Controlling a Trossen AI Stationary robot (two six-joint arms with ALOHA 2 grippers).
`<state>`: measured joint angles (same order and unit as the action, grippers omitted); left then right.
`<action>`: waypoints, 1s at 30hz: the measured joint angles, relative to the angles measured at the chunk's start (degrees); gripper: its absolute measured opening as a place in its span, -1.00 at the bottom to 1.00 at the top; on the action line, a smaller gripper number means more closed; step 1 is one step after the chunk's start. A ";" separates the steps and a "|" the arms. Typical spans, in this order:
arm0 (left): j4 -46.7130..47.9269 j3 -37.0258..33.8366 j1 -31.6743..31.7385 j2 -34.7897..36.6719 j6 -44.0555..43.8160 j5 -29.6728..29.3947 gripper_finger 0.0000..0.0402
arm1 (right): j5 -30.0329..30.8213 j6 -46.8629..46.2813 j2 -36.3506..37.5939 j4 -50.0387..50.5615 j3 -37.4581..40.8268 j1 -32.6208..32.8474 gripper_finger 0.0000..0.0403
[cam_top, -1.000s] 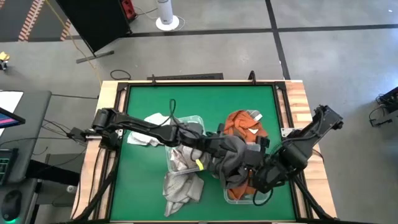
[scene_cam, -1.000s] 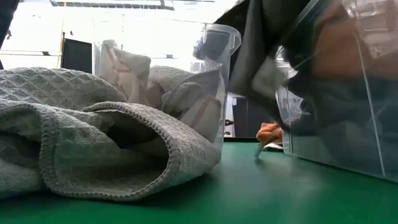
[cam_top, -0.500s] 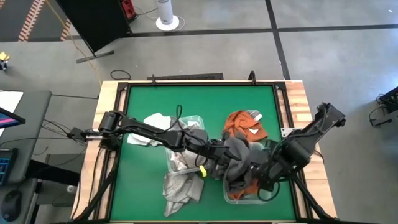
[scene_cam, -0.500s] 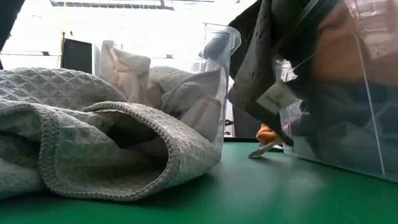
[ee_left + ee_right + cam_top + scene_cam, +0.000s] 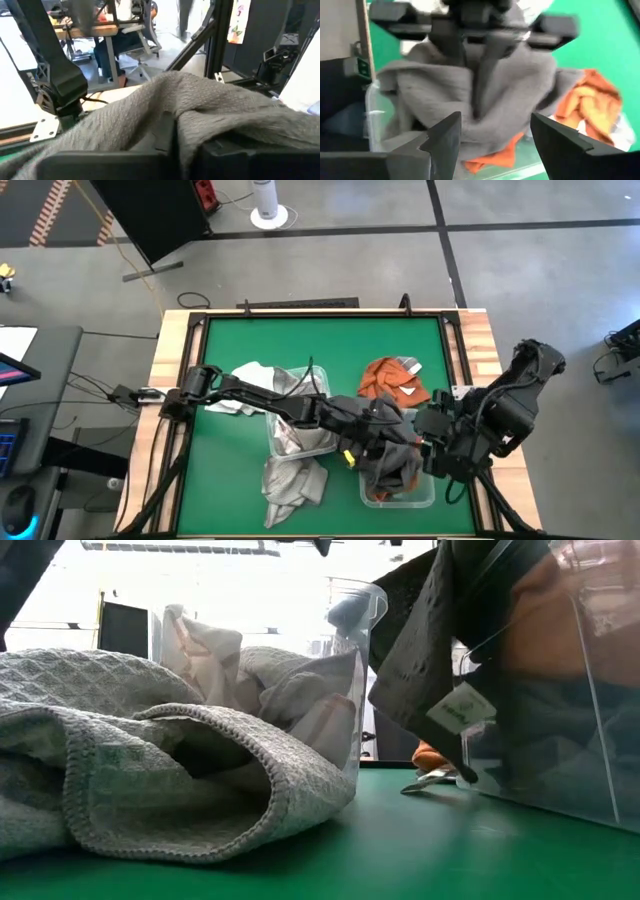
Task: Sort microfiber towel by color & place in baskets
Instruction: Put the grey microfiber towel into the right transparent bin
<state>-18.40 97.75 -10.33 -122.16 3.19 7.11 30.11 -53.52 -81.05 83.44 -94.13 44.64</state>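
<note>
Green rectangular surface [image 5: 320, 355] with wood side rails: far strip bare, most open room there. Near half crowded. Two clear plastic rectangular tubs sit side by side near the near edge: left tub [image 5: 300, 442] holds light grey towels, right tub [image 5: 398, 492] holds orange towels and now a dark grey one. A light grey waffle-weave microfiber towel [image 5: 293, 485] lies on the surface just in front of the left tub, almost at the near edge; in the low view it fills the foreground [image 5: 150, 780]. Another pale towel [image 5: 243, 380] lies beside the left tub's far-left corner. An orange towel [image 5: 392, 382] lies beyond the right tub's far end.

Left gripper [image 5: 385, 430] reaches across the left tub to over the right tub, fingers clenched on the dark grey microfiber towel [image 5: 395, 455], which drapes into the right tub and over its left wall; low view shows it hanging with a white tag [image 5: 462, 708]. Right gripper [image 5: 438, 442] is just beside it toward the right edge, fingers [image 5: 442, 137] part open over the dark grey towel.

Right tub's contents are mostly hidden under towel and arms. Left wrist view is largely blocked by grey cloth [image 5: 200, 115]. Right tub's far-right corner is cut off by the right arm.
</note>
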 joint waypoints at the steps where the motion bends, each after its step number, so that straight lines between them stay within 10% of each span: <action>1: 1.66 0.77 0.00 0.09 0.20 -0.12 -0.77 | -0.03 -0.03 -0.34 -0.28 0.00 0.00 0.32; 13: 36.36 15.84 -2.27 0.39 9.67 -0.80 0.24 | 0.27 1.10 -2.62 -1.51 0.31 -0.74 0.32; 30: 62.52 21.01 -6.97 7.32 6.64 -20.45 0.32 | 3.28 4.34 -2.63 -4.41 3.72 -0.96 0.32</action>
<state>44.12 118.76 -17.30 -114.85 9.83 -13.34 33.39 -49.18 -83.68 79.03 -90.41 43.68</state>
